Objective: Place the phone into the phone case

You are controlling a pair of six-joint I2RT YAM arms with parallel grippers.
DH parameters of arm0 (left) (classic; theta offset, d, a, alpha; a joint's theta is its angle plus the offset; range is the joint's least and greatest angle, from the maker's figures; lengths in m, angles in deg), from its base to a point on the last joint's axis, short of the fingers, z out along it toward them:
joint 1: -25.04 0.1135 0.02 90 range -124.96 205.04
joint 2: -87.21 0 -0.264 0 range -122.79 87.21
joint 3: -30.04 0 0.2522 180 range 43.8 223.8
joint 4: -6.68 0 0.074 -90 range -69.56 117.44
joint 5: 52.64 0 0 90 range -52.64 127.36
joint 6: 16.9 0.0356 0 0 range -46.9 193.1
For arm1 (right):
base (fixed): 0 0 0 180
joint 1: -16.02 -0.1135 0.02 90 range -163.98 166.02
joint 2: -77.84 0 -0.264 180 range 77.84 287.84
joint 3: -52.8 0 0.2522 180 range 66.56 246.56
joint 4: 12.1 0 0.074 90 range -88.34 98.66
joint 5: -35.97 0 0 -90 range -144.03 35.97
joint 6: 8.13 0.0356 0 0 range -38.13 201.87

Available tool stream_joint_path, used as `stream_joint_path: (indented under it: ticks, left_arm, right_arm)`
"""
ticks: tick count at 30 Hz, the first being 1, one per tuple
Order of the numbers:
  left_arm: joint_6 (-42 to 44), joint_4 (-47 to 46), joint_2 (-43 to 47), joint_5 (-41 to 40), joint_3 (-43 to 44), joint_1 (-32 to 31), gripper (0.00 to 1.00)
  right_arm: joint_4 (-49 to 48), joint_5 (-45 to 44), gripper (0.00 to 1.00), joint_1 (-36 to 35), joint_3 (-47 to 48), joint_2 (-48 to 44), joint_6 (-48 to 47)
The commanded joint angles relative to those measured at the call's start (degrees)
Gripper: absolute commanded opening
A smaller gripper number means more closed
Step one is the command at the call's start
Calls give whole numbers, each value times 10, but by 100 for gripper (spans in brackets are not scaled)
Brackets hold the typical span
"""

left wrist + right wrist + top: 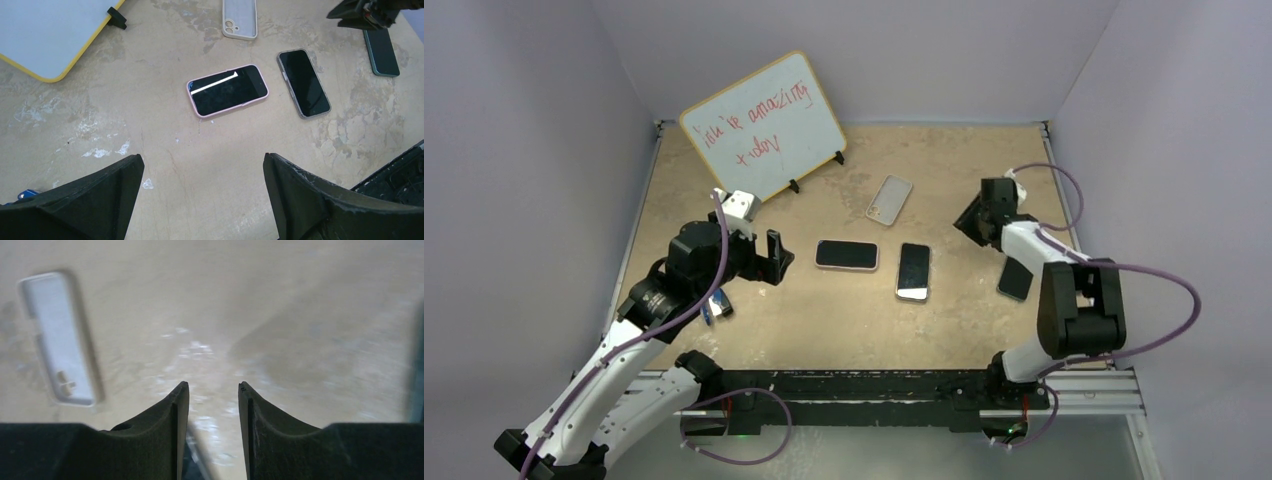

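The right gripper (213, 386) has its two fingers a little way apart, a narrow gap with nothing in it. In its own camera the empty clear phone case (57, 340) lies flat on the table (280, 300) at the left of the frame, well away from the fingers. That picture is blurry.

From the top camera, the right gripper (969, 222) sits right of the middle. The clear phone case (889, 199) is to its left and a bit higher in the frame, not touching it. The dark green phone (1015, 279) lies lower right of the gripper, next to the white arm.

The left gripper (201, 157) is open wide and holds nothing. In its camera the phone in a pink case (227, 90) lies in the middle of the frame, above the two black fingers and apart from them. The phone with a grey rim (304, 83) lies just to the right of the pink one. The clear case is at the top edge, and the dark green phone is at the upper right.

A whiteboard (764, 125) with red writing stands at the upper left of the top view.
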Motion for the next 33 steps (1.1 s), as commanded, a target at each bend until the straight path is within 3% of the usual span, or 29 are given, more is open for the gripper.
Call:
stream_joint_path:
  ticks: [1,10,23,27,33]
  left_arm:
    - [8,-10,4,-7,8,1,94]
    - [7,-9,6,-10,8,1,94]
    - [7,-10,6,-9,8,1,94]
    - [7,-9,9,-11,8,2,94]
    - [6,-9,11,-13,7,2,94]
  right_arm:
    - [-51,48,42,-70,83,62,37]
    - [-45,-23,42,-153,211,187,60]
    - [-30,-21,40,-175,286,295,64]
    - [5,-40,34,-187,318,319,55]
    - [71,-83,15,-202,348,335,38]
